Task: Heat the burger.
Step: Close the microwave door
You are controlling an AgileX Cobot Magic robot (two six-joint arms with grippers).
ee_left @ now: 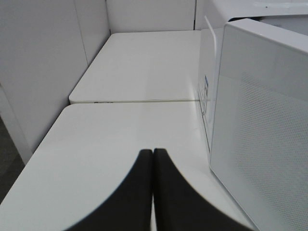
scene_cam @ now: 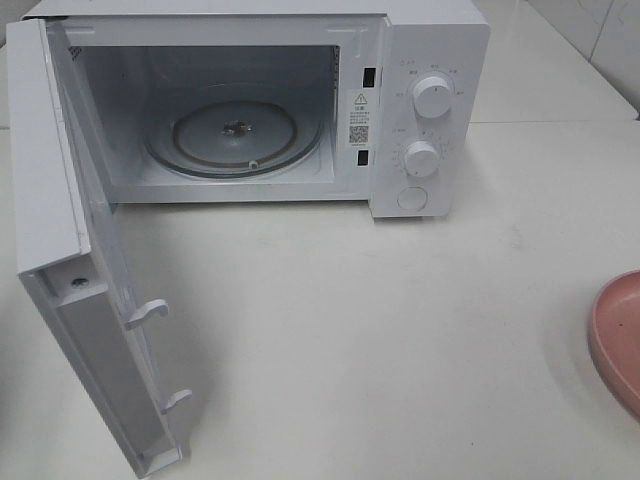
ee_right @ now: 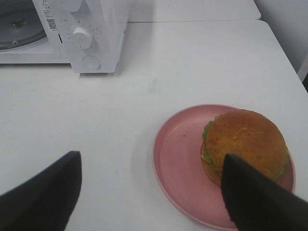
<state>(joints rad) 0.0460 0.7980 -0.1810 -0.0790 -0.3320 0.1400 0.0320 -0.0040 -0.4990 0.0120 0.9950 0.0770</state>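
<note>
Burger (ee_right: 244,143) sits on my pink plate (ee_right: 178,168), right end effector (ee_right: 151,192) spread wide above it, left end effector (ee_left: 153,187) clenched empty beside the open microwave (scene_cam: 420,100).

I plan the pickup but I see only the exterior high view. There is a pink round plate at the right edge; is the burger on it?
Observer: Yes, the golden-brown bun burger sits on the pink round plate, near one side.
Operator: Is the right gripper ready?
Observer: The right gripper is open above the plate and holds nothing.
Operator: And the left one?
Observer: The left gripper is shut and empty, beside the white microwave door.
</note>
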